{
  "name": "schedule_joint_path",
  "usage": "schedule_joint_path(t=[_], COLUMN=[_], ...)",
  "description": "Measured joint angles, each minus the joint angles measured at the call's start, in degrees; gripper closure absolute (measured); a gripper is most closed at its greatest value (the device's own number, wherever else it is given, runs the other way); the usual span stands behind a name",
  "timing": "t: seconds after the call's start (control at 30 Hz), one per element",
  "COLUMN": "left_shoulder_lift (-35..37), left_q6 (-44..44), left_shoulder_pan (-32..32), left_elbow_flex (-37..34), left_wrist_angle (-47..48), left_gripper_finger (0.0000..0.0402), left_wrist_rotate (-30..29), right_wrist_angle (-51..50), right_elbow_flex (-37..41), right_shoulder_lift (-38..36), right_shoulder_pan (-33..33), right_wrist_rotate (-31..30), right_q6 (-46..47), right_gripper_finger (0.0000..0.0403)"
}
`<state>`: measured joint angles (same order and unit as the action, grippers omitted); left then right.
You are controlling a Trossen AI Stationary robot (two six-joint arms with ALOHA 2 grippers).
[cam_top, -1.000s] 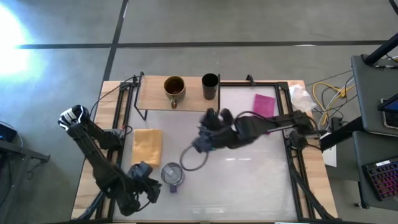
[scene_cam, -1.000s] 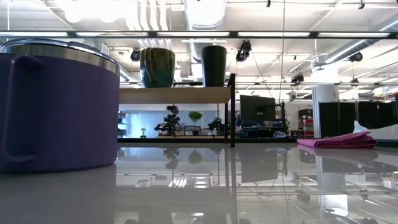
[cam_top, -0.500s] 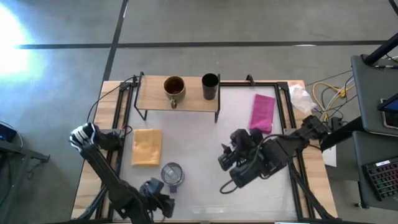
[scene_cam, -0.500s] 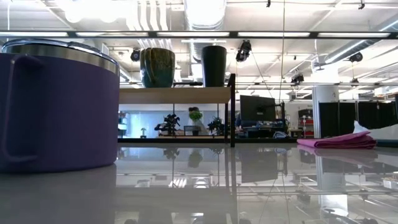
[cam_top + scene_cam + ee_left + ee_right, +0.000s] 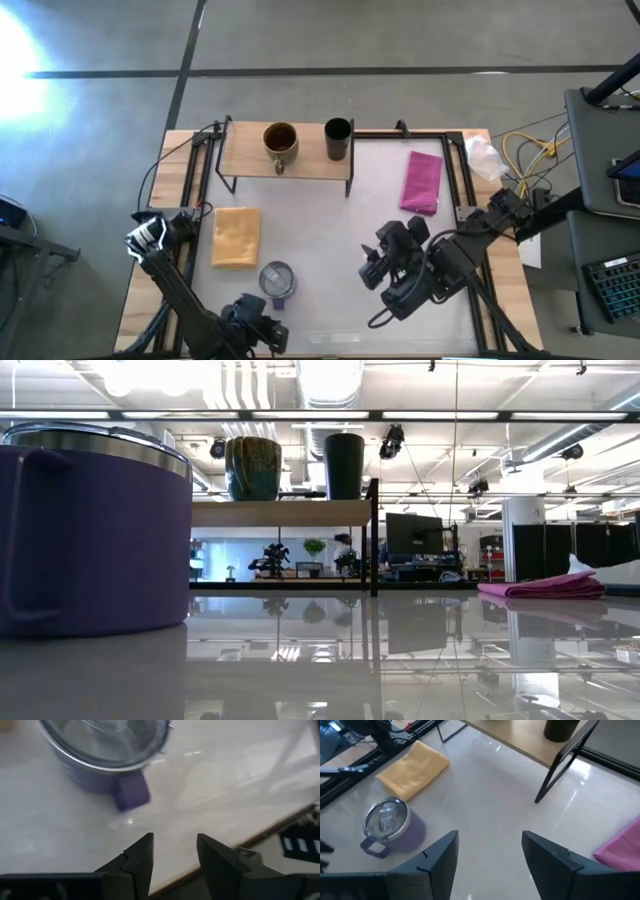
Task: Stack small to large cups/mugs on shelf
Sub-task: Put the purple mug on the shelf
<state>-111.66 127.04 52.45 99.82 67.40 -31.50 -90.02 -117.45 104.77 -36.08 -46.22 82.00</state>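
High view, overhead. The shelf [image 5: 250, 155], a light-wood board on black legs, stood at the upper centre of the desk [image 5: 340, 210]. On it sat the olive-brown mug [image 5: 280, 143] at mid-board and the black cup [image 5: 338, 138] near the board's right end, the two apart. The purple mug [image 5: 277, 282] stood on the desk at the lower centre-left of the frame, its silvery top up and its handle toward the bottom edge. A yellow pad [image 5: 236, 236] lay just above and left of it; a pink cloth [image 5: 423, 181] lay at the upper right.

The left end effector [image 5: 268, 338] hung at the bottom edge of the frame, just below the purple mug and not touching it. In the left wrist view its fingers [image 5: 142, 857] were spread with nothing between them, the mug's handle lying beyond. The right end effector [image 5: 372, 272] was at the lower right of centre, well apart from every cup; the right wrist view showed its fingers [image 5: 440, 852] spread wide and empty.
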Motion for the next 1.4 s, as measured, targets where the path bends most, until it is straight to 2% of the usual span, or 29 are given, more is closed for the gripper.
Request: schedule_joint_path(t=[0.23,0.57,0.93,1.4], left_shoulder_lift=[-3.1,-3.9,-3.9,-3.8], left_q6=[0.0,-1.2,-2.9,-1.6], left_shoulder_pan=[-1.5,-4.0,-6.0,-6.6], left_elbow_flex=[2.1,1.8,0.6,-3.7], left_wrist_angle=[3.0,6.1,5.6,1.4], left_gripper_finger=[0.0265,0.0263,0.0216,0.0214], left_wrist_rotate=[6.2,5.9,5.8,7.5], right_wrist_angle=[0.0,0.0,0.0,0.0], right_elbow_flex=[0.0,0.0,0.0,0.0], right_shoulder_lift=[-0.1,-0.1,-0.1,-0.1], right_shoulder_pan=[-1.2,-1.2,-1.0,-0.3], right_wrist_rotate=[-0.3,-0.3,-0.3,-0.4], right_q6=[-2.0,-5.1,-7.5,-9.8], right_gripper_finger=[0.0190,0.0190,0.0190,0.0190])
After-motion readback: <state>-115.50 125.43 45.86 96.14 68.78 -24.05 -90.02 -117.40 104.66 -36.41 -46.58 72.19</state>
